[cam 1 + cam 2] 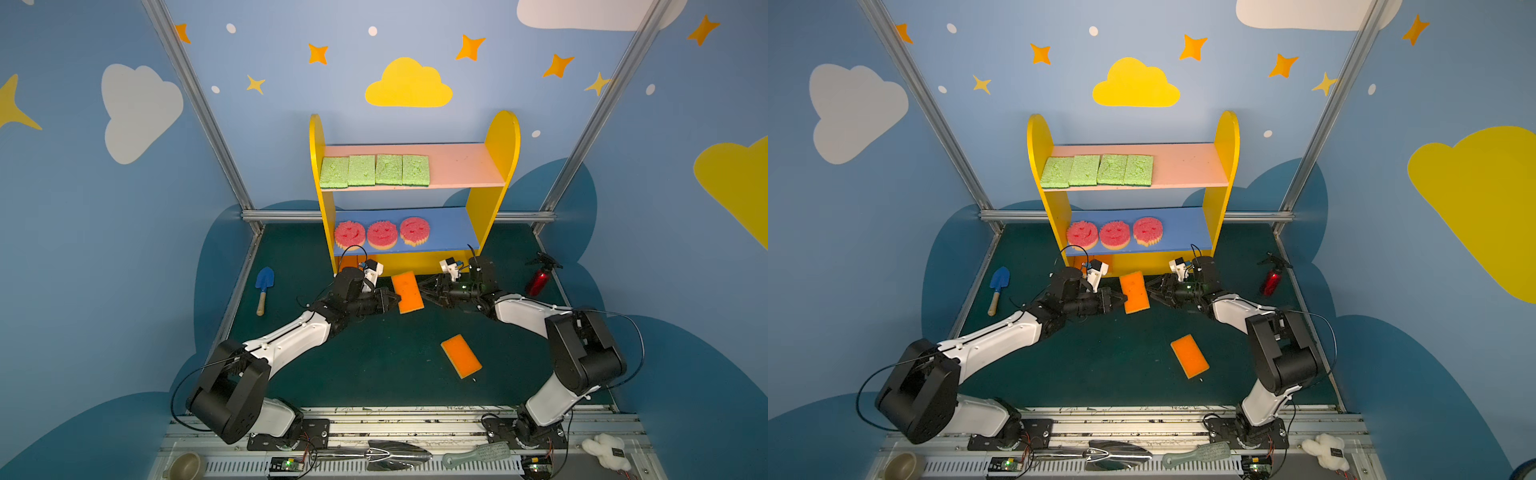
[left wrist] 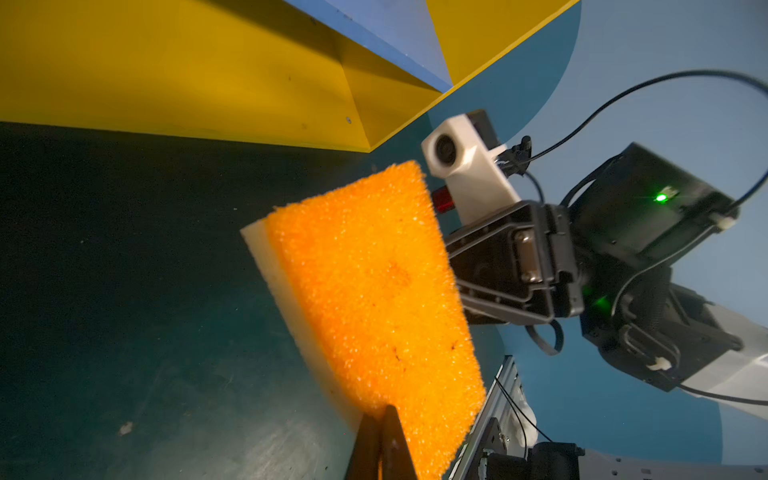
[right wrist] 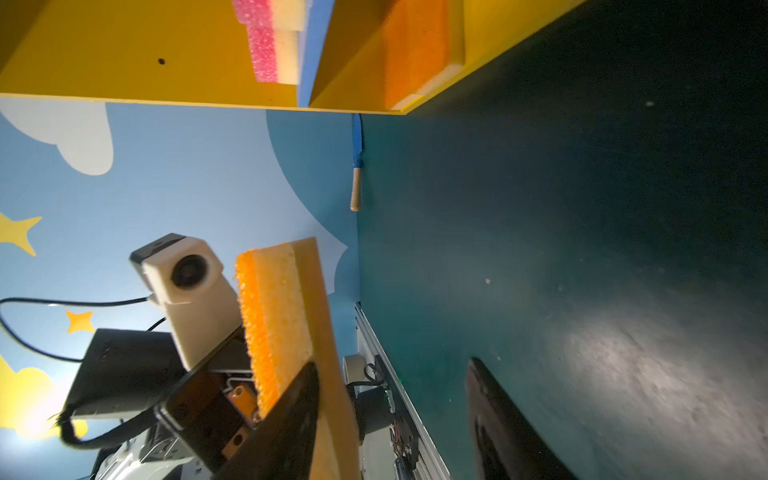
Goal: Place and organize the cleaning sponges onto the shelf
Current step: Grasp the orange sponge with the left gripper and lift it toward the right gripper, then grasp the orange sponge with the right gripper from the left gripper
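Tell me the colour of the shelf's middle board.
Blue. The middle board of the shelf shows best in a top view.

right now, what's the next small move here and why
Probably close the right hand on the held orange sponge. Its jaws stand open beside it, while the left hand is shut on the sponge's edge. That would let the right hand carry it to the yellow base of the shelf, where a second orange sponge already lies.

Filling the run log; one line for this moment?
left gripper: shut on orange sponge | right gripper: open beside it | second orange sponge: unshelved
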You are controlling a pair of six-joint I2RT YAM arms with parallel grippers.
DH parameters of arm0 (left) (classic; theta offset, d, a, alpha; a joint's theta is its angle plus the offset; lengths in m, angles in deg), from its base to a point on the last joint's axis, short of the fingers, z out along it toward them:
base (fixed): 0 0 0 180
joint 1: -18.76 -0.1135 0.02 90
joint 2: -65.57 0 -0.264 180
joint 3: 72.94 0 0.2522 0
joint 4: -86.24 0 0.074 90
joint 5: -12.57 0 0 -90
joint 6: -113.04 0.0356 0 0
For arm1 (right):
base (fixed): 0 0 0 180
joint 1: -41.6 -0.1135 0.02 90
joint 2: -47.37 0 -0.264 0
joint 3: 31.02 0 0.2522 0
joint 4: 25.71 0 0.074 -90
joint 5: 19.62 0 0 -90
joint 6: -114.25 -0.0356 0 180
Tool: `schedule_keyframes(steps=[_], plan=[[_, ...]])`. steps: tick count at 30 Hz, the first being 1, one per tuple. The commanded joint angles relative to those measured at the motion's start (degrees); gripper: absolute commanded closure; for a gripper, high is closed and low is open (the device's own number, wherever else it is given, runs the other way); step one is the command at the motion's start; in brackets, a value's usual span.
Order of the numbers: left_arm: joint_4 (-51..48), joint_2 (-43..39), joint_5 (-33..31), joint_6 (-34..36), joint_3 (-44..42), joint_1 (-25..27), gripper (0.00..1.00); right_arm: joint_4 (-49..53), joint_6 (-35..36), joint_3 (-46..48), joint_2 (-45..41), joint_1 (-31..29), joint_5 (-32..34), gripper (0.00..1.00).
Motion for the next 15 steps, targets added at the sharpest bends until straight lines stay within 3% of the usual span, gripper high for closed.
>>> schedule_keyframes(steps=[1,9,15], plan=[[0.6,-0.2,2.8,0.8,-1.6,-0.6,0.97,-1.4,1.3,-1.0,-0.3,-0.7,-1.6,0.43],[2.5,-0.4,4.5,-1.1,-3.6,-3.0,0.97,-4.1,1.0,0.8,-2.0,-0.2,-1.5,0.40],[3.2,0.0,6.6,-1.6,-2.3,-3.2,0.97,-3.3,1.9,-0.8,-0.2,-1.1,-3.3,0.51]])
